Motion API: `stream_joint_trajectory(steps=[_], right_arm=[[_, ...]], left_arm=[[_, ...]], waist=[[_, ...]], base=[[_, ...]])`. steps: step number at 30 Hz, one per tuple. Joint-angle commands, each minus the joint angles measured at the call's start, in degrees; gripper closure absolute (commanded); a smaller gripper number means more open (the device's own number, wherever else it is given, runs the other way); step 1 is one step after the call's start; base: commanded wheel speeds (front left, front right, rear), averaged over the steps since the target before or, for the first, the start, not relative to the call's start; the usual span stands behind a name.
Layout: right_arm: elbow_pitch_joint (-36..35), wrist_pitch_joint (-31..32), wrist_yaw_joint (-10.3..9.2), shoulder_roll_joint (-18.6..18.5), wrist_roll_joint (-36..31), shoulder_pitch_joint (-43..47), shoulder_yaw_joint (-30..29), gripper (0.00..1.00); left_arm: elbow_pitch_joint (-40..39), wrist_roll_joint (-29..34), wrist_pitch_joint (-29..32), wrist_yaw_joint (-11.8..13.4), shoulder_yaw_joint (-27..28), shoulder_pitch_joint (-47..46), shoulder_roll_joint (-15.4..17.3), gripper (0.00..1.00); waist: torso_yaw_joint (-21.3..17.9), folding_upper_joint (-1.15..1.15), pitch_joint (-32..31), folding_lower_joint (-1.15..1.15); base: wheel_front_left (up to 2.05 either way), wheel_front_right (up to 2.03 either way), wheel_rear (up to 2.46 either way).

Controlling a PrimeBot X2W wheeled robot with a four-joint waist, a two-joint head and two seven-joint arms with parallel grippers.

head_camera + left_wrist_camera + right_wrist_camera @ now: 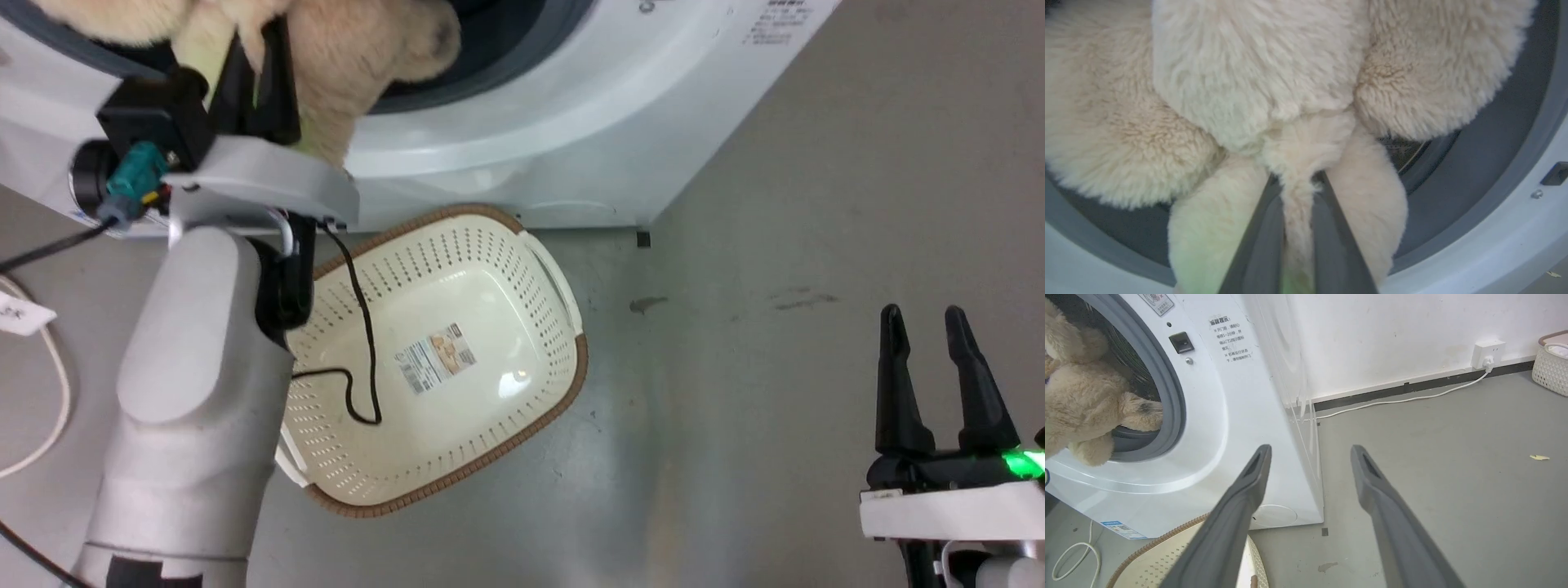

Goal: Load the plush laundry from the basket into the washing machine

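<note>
Nearest, the right gripper (922,314) hangs open, holding nothing. The basket (457,482) sits empty on the floor (775,408). Beyond, the left gripper (1297,181) pinches the plush laundry (1249,81), partly inside the washing machine (571,122) mouth. Pushing it in and letting go look left to do.

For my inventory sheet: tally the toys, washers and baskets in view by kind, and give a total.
Stuffed toy: 1
Washer: 1
Baskets: 2, the cream basket in front of the washer and a white basket by the wall
Total: 4
</note>
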Motion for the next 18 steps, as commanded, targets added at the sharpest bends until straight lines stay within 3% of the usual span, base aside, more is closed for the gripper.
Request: stream_joint_trajectory(steps=[1,18], right_arm=[[-0.4,-0.2,0.05,-0.1,-0.1,-0.9,-0.1,0.0],[-1.7,-0.2,0.05,-0.1,1.1,-2.7,0.4,0.0]], left_arm=[[-0.1,0.4,-0.4,-0.1,0.4,-1.5,0.1,1.0],[2.3,4.5,-0.4,-1.4,3.5,-14.8,3.2,1.0]], waist=[[-0.9,0.0,1.6,-0.01],[-4.7,0.0,10.8,-0.01]], base=[[0.0,0.0,0.0],[0.0,0.0,0.0]])
